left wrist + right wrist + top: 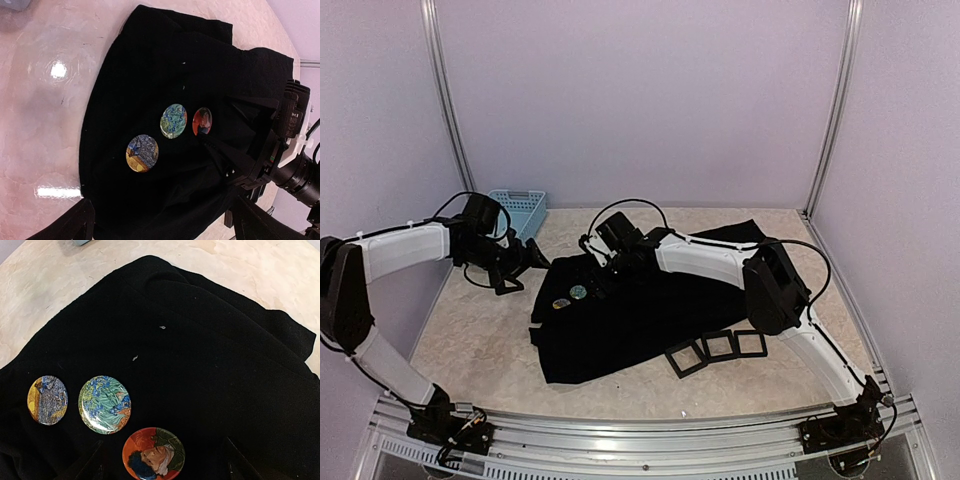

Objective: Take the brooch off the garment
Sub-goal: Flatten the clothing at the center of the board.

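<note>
Top external: shows left gripper (527, 262) released, jaws wide and empty, just beside left edge of black garment (650, 320) lying on table (470, 340). Right wrist: shows yellow brooch (47, 400), green brooch (104, 404) and red brooch (153, 454) on garment in a row. Finds right gripper (598, 282) unclenched above garment, fingers either side of red brooch, gripping nothing.

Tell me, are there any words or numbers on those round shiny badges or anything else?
None: no readable text in any view.
Round yellow-and-blue brooch, round green-and-blue brooch and round orange portrait brooch on the black fabric garment: pictures only, no letters.
</note>
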### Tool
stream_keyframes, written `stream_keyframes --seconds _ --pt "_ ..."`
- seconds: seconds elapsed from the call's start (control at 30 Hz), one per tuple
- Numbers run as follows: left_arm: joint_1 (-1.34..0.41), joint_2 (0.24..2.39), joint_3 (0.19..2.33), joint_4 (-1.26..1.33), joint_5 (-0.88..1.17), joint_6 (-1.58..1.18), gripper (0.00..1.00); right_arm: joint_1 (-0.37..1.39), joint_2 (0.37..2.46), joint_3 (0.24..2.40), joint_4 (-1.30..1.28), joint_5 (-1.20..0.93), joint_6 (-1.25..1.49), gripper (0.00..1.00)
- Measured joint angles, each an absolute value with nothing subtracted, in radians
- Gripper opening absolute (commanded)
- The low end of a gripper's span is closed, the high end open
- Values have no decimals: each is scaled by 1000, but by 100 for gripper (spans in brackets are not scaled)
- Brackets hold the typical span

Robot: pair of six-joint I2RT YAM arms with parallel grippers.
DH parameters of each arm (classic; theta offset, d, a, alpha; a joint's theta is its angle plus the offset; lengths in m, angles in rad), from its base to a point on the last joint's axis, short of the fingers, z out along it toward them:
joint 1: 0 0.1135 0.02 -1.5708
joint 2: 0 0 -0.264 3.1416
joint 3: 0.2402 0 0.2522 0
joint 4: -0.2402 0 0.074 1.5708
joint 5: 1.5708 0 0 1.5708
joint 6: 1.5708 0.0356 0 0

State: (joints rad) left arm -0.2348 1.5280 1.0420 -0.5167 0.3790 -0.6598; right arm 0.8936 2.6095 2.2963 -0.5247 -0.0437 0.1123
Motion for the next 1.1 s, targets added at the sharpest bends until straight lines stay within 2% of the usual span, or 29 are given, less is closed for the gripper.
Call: stream_keyframes --seconds 0.3,0.73,1.1 --pt "-250 1482 1015 -517 350 -678 95 899 2638 2296 -522 -17 73 79" --pt "-244 1482 1012 -517 336 -676 95 912 2630 2254 -463 -15 73 60" --pt "-238 1467 967 -508 335 -656 95 900 2502 2012 -349 -91 80 54"
